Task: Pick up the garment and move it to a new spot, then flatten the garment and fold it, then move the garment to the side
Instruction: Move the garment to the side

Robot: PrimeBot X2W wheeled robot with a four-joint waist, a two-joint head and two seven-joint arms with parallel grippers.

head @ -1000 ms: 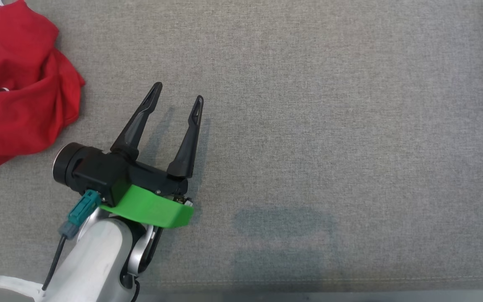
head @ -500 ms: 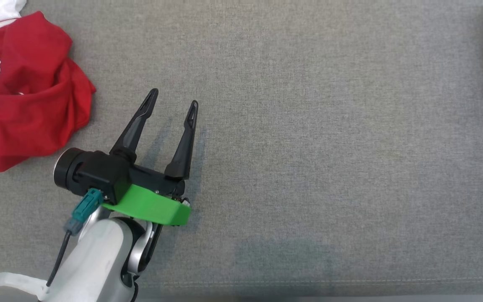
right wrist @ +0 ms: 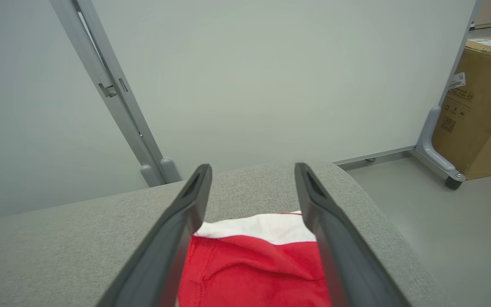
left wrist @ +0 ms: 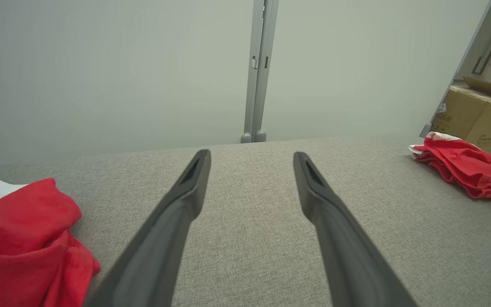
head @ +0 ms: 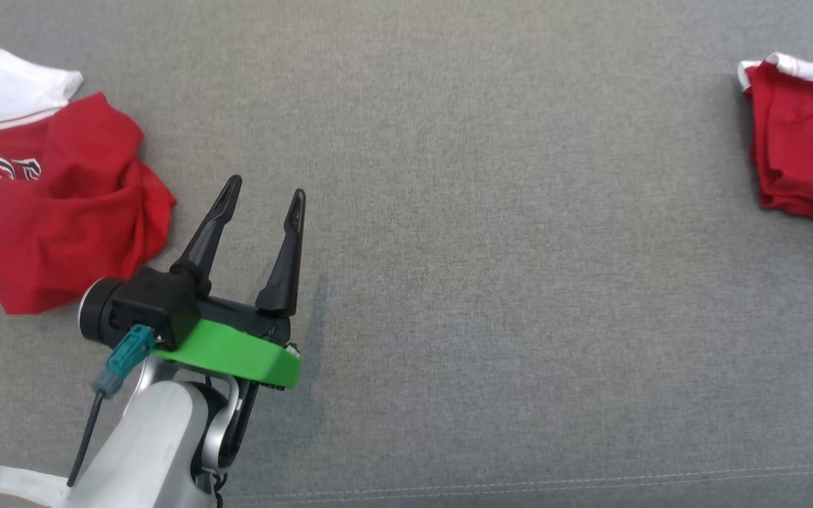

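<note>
A folded red garment (head: 805, 152) with a white edge lies at the far right of the grey cushioned surface (head: 491, 282). In the right wrist view this garment (right wrist: 254, 264) lies just below my right gripper (right wrist: 252, 170), whose fingers stand open and hold nothing. A crumpled red and white garment (head: 61, 212) lies at the far left. My left gripper (head: 266, 189) hovers open and holds nothing, just right of the crumpled garment (left wrist: 19, 238) and far from the folded one (left wrist: 463, 168). In the left wrist view the left gripper (left wrist: 252, 155) points across the surface.
A pale partition wall with a grey post (left wrist: 258, 68) stands behind the surface. A cardboard box (right wrist: 484, 106) sits on the floor past the surface's rounded right end (right wrist: 382, 221). A wide stretch of grey fabric separates the two garments.
The head camera has shifted, bringing the folded garment into view at the right and more of the crumpled one at the left. The left gripper stays open.
</note>
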